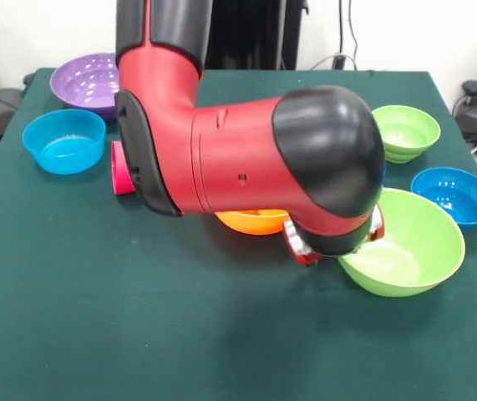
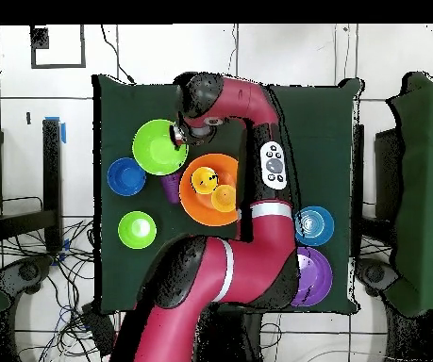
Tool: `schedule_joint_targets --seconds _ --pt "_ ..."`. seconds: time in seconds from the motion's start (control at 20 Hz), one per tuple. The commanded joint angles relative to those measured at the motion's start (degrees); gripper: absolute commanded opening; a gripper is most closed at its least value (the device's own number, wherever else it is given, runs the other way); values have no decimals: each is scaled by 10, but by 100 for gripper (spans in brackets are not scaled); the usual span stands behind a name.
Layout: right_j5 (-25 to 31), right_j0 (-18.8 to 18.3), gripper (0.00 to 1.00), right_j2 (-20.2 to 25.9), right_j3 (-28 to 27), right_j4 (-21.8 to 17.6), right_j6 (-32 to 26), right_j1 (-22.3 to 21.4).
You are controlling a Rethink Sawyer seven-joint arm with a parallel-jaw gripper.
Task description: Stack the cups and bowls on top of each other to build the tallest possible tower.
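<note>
While the arm point(image 1: 246, 159) bent low across the bench point(image 1: 138, 334), the scene stood as follows.

Tower: only its base, the large orange bowl point(image 2: 210, 189), at mid-bench, with two yellowish cups point(image 2: 224, 196) standing inside it.
Other large bowls: lime green bowl point(image 2: 158, 146) touching or almost touching the orange one; purple bowl point(image 1: 88, 79) well apart, at a bench corner.
Small bowls: two blue point(image 1: 64, 140), one lime green point(image 1: 405, 132), all single on the bench.
Loose cups: red-pink cup point(image 1: 122, 167) on its side, half behind the arm; a small purple thing point(image 2: 169, 187), probably a cup, between the two touching bowls.
Gripper point(image 2: 176, 132): at the rim of the large lime green bowl, on the side facing the orange bowl; I could not tell if it was apart or together.
Key relation: probably the green bowl was the next piece, and the tower lay just beside it.
Writing: none readable.
</note>
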Motion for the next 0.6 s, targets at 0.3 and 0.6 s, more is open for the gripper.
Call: schedule_joint_targets --seconds 0.3,0.6 --pt "47 0 100 63 53 2 -200 9" --pt "39 5 100 60 47 -1 -175 -7"
